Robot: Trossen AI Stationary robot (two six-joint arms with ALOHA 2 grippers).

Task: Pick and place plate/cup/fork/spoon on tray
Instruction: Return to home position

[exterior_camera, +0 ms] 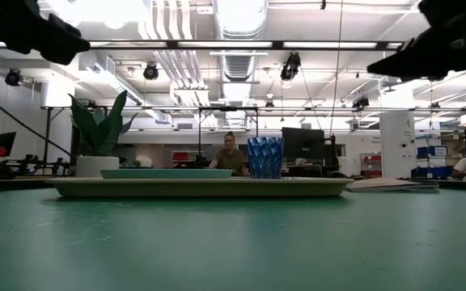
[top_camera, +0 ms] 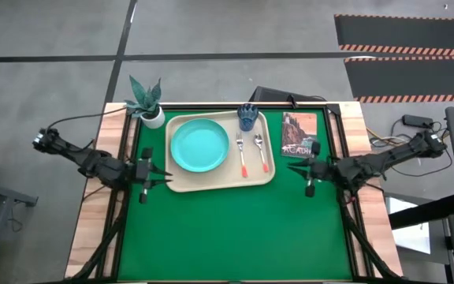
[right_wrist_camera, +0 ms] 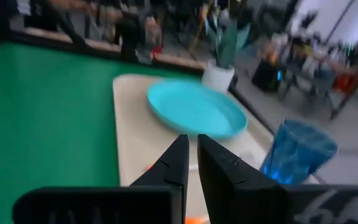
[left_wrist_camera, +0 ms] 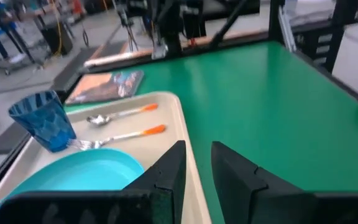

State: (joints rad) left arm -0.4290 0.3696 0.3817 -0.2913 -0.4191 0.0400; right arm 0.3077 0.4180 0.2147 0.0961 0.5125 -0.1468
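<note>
The beige tray [top_camera: 221, 180] lies on the green mat at the far middle. On it rest the teal plate [top_camera: 199, 147], the blue cup [top_camera: 247, 117] upright at the far edge, the fork [top_camera: 242, 155] and the spoon [top_camera: 261, 153], lying side by side with their handles toward the near edge. My left gripper [top_camera: 166, 177] hovers at the tray's near left corner, empty, its fingers a narrow gap apart [left_wrist_camera: 198, 155]. My right gripper [top_camera: 292, 168] hovers just right of the tray, shut and empty [right_wrist_camera: 191, 146].
A white pot with a green plant [top_camera: 148, 106] stands at the mat's far left corner. A book [top_camera: 299, 134] lies right of the tray. The near half of the green mat [top_camera: 235, 237] is bare. A person [exterior_camera: 231, 158] sits in the room behind.
</note>
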